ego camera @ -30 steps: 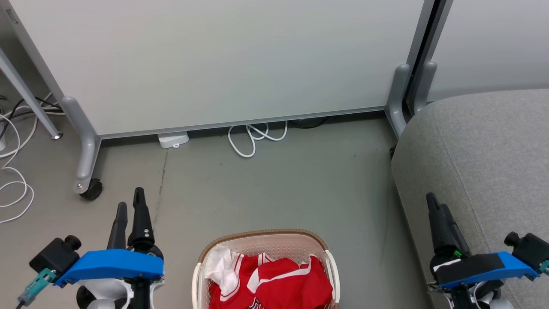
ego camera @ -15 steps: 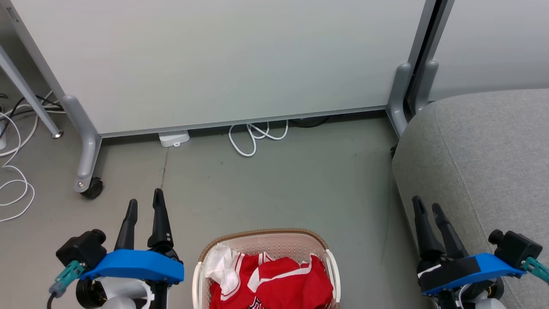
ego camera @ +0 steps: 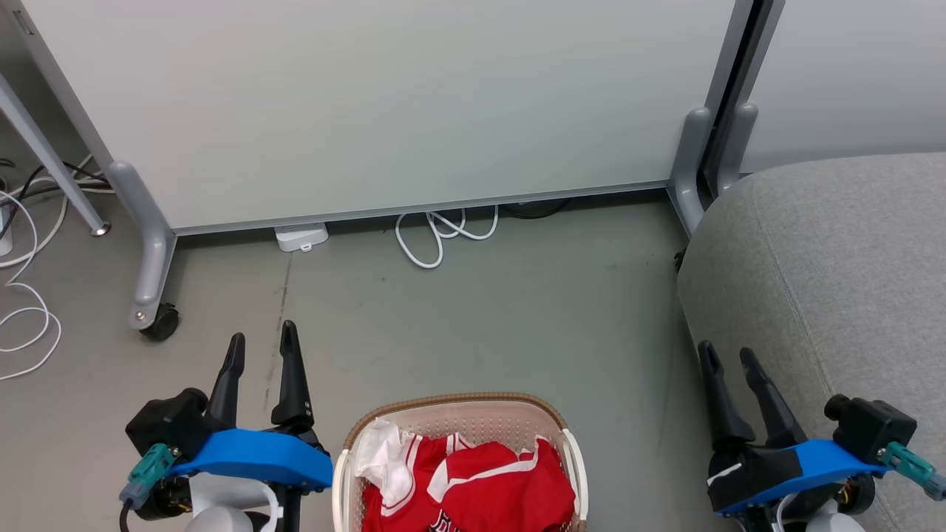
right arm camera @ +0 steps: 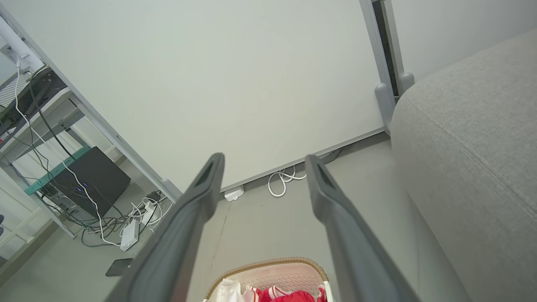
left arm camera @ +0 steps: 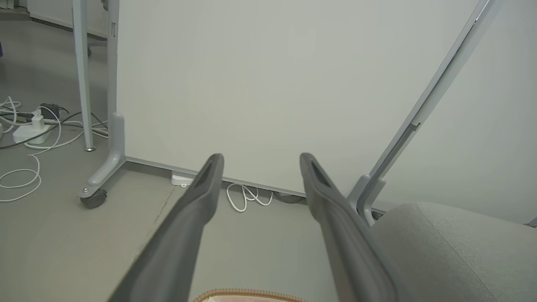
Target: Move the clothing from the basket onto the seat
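While the red-and-white clothing (ego camera: 480,491) is seen heaped inside the laundry basket (ego camera: 451,401), at the bottom of the head view, no garment is found on the grey seat (ego camera: 850,258), which stands apart to the right. The task is therefore judged not yet begun: every piece is left to be lifted and carried across. The left gripper (ego camera: 262,332) is held just beside the basket and the right gripper (ego camera: 726,349) by the seat's edge, both spread wide with nothing gripped.
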Tool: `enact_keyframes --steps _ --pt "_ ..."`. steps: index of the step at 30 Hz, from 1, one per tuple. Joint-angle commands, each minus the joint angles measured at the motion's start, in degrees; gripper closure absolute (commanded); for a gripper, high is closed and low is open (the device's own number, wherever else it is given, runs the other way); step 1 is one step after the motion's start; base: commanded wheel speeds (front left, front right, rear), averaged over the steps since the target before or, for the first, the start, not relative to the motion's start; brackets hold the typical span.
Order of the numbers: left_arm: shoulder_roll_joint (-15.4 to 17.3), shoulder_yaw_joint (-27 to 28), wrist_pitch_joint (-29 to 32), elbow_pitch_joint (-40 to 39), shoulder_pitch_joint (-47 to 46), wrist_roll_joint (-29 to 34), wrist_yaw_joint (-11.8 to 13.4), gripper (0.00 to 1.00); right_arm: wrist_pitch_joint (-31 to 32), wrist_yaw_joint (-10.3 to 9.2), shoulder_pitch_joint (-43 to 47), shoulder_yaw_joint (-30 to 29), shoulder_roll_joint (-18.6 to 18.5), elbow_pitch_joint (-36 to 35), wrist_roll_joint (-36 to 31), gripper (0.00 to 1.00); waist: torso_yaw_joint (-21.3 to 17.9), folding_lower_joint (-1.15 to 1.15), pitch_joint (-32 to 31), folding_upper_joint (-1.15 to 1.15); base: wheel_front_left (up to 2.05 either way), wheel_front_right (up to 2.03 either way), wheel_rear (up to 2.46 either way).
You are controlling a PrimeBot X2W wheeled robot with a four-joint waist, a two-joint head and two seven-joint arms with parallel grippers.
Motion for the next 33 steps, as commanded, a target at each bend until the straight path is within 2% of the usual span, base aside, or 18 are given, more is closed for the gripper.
enact_keyframes --steps 1,14,33 --pt "0.5 -0.6 -0.7 -0.3 -1.3 2.1 0.5 0.0 -0.7 0.11 -1.2 0.2 -0.4 -0.2 -2.2 0.0 0.1 0.0 0.0 0.0 0.0 0.0 0.0" --pt "0.7 -1.4 -2.3 0.2 -1.2 8.4 0.6 0.0 -2.4 0.12 -0.9 0.6 -0.4 -0.6 -8.7 0.0 0.1 0.0 0.0 0.0 0.0 0.0 0.0" --pt "0.0 -1.9 -4.7 1.2 -0.8 17.1 -0.4 0.0 -4.7 0.13 -0.4 1.7 -0.5 -0.8 -17.7 0.0 0.4 0.0 -0.1 0.0 0.0 0.0 0.0"
